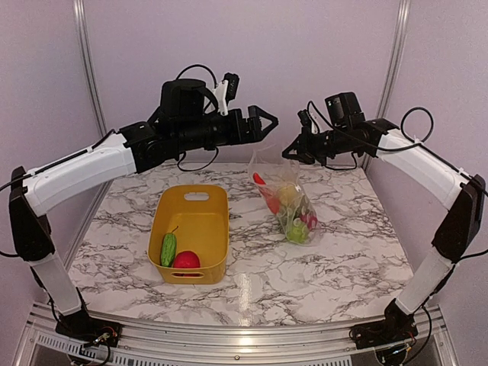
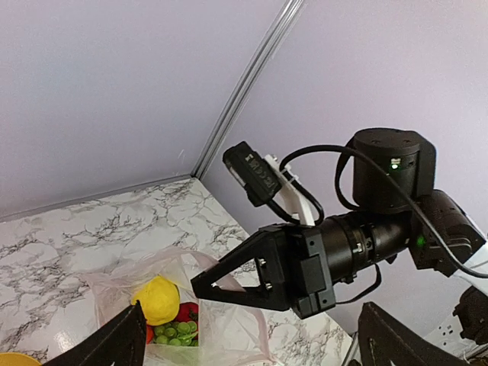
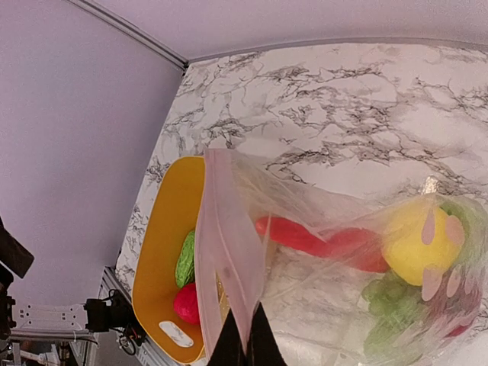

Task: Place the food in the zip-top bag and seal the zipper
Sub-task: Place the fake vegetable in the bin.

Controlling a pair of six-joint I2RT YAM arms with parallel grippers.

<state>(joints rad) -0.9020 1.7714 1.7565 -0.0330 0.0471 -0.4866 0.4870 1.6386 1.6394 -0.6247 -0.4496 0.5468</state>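
A marbled desk (image 1: 343, 259) carries the scene, with both arms raised over it; the right fingers (image 3: 258, 352) are pressed together, pinching the upper edge of the zip-top bag (image 1: 284, 191), which hangs slanting down from them, its lower end apparently resting on the desk; the left fingers (image 2: 114, 343) are spread wide and hold nothing, poised higher than the right fingers, near the bag's mouth but clear of it. A yellow tub (image 1: 194, 225) sits on the desk well below the left fingers and well apart from both pairs. The pale pink zipper (image 3: 225, 259) runs away from the right fingers along the bag's mouth, which stands partly open. Inside the bag, below the right fingers, lie a yellow lemon (image 3: 415, 244), a red-orange carrot (image 3: 320, 238) and green grapes (image 3: 389, 293), with more red and green pieces too crowded to tell apart. In the tub, at the end farthest from either pair of fingers, a green cucumber (image 1: 168, 248) lies just beside a red apple (image 1: 186, 260).
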